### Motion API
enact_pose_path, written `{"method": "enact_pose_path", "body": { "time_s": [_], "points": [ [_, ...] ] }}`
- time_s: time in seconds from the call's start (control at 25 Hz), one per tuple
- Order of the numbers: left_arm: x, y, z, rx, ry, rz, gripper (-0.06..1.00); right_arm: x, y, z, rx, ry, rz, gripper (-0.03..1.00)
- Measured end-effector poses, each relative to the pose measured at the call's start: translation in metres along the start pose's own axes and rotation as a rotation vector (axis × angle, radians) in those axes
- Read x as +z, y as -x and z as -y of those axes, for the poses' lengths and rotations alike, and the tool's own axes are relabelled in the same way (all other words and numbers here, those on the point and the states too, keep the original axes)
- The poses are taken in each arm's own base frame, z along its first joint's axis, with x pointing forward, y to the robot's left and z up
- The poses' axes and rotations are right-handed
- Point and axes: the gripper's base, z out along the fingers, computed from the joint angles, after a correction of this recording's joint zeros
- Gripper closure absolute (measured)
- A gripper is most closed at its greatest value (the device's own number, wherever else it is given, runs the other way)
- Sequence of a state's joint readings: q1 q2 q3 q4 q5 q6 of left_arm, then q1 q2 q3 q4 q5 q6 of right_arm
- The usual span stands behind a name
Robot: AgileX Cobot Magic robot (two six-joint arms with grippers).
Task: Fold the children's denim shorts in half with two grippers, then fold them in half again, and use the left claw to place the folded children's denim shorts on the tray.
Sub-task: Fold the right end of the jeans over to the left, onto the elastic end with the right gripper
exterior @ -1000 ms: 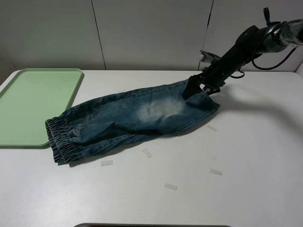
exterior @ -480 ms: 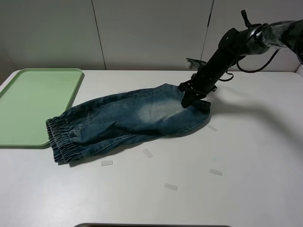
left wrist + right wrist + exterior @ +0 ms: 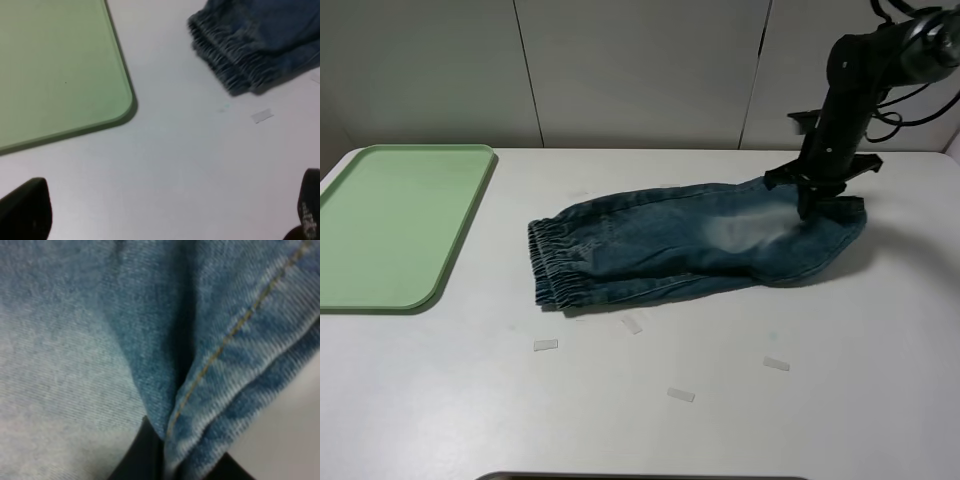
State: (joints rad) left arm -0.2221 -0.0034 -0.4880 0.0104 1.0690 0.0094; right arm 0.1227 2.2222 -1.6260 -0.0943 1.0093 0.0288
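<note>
The children's denim shorts [image 3: 700, 240] lie folded lengthwise on the white table, with the elastic waistband to the left and a pale patch near the right end. My right gripper [image 3: 812, 205] is shut on the leg-hem end and holds it slightly raised. In the right wrist view, denim and a stitched seam [image 3: 220, 350] fill the picture. My left gripper [image 3: 167, 220] is open and empty above bare table, between the tray's corner [image 3: 55, 65] and the waistband [image 3: 235, 55]. The left arm is out of the high view. The pale green tray [image 3: 390, 220] sits at the far left.
Several small white tape strips [image 3: 545, 345] lie on the table in front of the shorts, one of them also in the left wrist view [image 3: 262, 116]. A panelled wall stands behind the table. The right arm [image 3: 855, 80] reaches in from the upper right.
My right gripper has swung to the right and dragged the shorts with it. The waistband has slid away from the tray's edge toward the table's middle.
</note>
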Motion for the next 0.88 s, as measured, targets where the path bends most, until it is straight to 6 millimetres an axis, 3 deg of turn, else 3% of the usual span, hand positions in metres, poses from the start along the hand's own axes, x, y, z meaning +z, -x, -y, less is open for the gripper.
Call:
{"method": "enact_pose_path", "body": {
  "time_s": [0.2,0.36,0.48,0.88],
  "points": [
    [0.0,0.0,0.0,0.0,0.0,0.0,-0.05,-0.012,-0.025,0.031,0.102,-0.089,0.01,0.93],
    [0.0,0.0,0.0,0.0,0.0,0.0,-0.05,-0.026,-0.034,0.035,0.145,-0.126,0.031,0.93],
    [0.0,0.0,0.0,0.0,0.0,0.0,-0.05,-0.037,-0.033,0.021,0.127,-0.123,0.057,0.93],
    [0.0,0.0,0.0,0.0,0.0,0.0,-0.05,-0.047,-0.035,-0.06,0.002,-0.047,0.089,0.93]
  ]
}}
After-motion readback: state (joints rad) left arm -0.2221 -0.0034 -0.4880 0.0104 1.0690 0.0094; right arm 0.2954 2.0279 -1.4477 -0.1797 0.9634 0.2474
